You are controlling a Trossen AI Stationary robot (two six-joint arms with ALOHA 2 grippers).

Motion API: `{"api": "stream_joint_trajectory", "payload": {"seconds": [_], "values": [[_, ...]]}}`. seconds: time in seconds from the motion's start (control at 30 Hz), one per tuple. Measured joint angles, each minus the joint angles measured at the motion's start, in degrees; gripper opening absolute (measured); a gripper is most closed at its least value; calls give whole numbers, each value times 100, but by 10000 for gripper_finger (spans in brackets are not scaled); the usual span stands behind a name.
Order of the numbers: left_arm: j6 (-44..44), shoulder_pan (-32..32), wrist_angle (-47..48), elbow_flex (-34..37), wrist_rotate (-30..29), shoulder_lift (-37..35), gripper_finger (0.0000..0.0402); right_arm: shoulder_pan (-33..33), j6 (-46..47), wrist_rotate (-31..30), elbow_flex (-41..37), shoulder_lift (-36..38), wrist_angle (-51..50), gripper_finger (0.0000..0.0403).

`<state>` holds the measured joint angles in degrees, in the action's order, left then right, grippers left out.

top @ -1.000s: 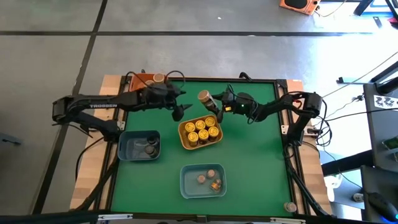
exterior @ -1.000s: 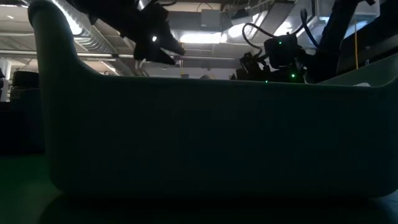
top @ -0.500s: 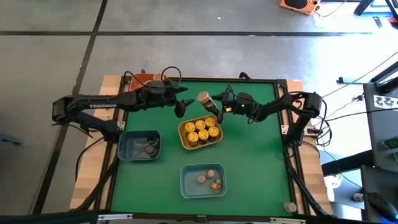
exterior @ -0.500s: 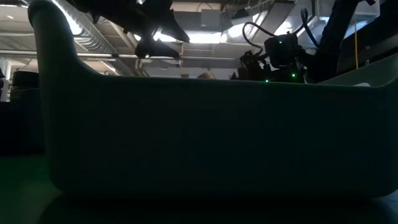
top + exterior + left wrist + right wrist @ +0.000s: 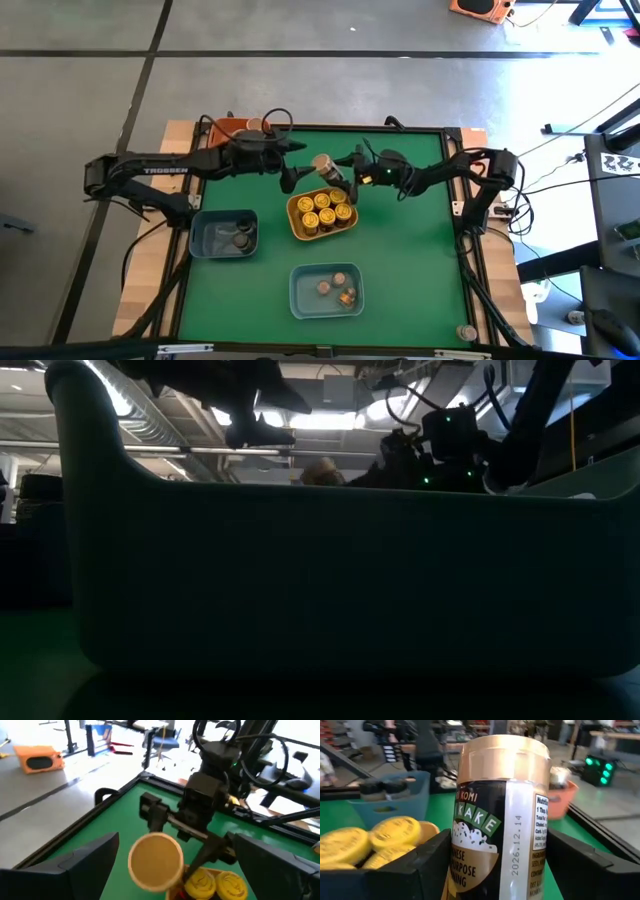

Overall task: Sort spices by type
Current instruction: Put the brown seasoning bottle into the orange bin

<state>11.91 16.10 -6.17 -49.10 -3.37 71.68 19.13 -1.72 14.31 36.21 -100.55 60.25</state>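
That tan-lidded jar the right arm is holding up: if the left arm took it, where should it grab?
By the tan lid, I'd guess, coming straight on. The furikake jar is tilted lid-first toward the open left gripper, and the right gripper covers its body.

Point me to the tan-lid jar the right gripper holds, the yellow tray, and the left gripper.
tan-lid jar (image 5: 502, 815), right wrist view, on its label.
yellow tray (image 5: 295, 224), high view, on its left rim.
left gripper (image 5: 288, 178), high view, between its fingertips, near the jar.
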Motion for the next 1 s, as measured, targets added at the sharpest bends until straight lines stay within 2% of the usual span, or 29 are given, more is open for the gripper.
{"api": "stream_joint_trajectory", "payload": {"seconds": [0.33, 0.5, 0.6, 0.8, 1.0], "values": [[-405, -77, 52, -2, -162, 20, 391, -316, -295, -241, 528, 2, -85, 287], [-720, -137, 116, -2, -497, 20, 391, -309, -305, -166, 617, 2, -81, 287], [-596, -149, 92, -2, -763, 20, 391, -347, -306, -124, 672, 4, -52, 287], [-596, -149, 52, -4, -779, 9, 391, -347, -309, -57, 815, 2, -109, 287], [-480, -216, 64, -9, -832, 7, 391, -343, -310, -271, 1010, 2, -430, 287]]}}
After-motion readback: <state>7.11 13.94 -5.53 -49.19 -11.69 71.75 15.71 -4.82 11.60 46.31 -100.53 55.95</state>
